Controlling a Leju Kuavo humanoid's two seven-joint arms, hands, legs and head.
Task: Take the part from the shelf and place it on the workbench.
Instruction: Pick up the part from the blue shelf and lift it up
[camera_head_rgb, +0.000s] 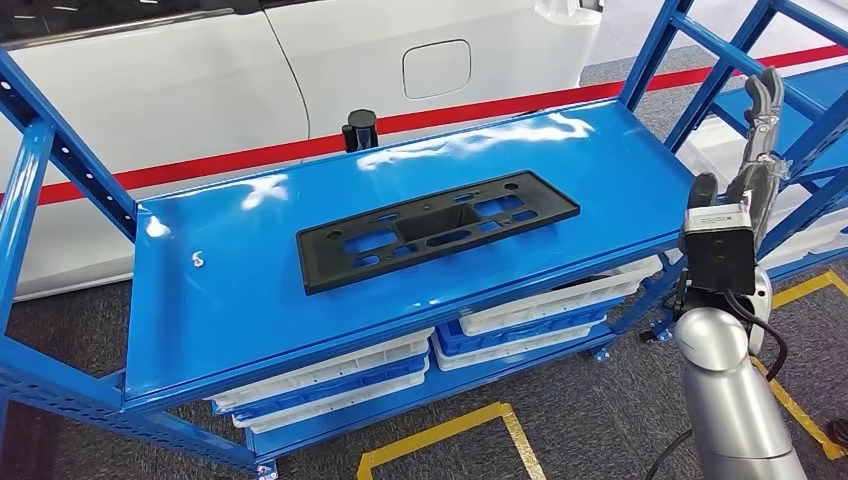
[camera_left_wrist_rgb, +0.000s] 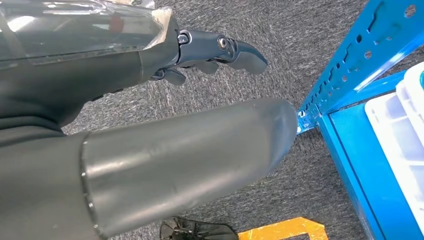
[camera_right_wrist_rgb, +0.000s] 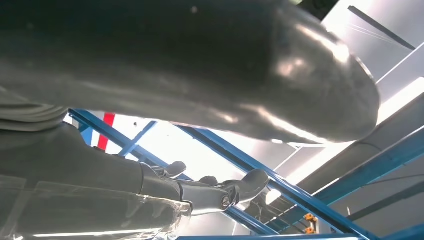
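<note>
From the head view, the black plastic mounting plate (camera_head_rgb: 437, 229), the part to be taken, lies flat on the top board of the blue shelf (camera_head_rgb: 200, 330), slanting across its middle. White and blue trays (camera_head_rgb: 330, 385) are stacked on the level beneath. The right hand (camera_head_rgb: 752, 170) is raised beside the shelf's right end, fingers extended upward and holding nothing, well apart from the part.

The left wrist view has the left hand (camera_left_wrist_rgb: 210, 52) hanging over grey carpet near a shelf post (camera_left_wrist_rgb: 350, 65), fingers apart and empty.

The right wrist view shows that hand's fingers (camera_right_wrist_rgb: 235, 187) loosely spread against blue framing (camera_right_wrist_rgb: 240, 155), nothing between them.

The reach looks barely begun; next the right hand would need to travel inward over the board and come down on the plate's near end to grasp it
</note>
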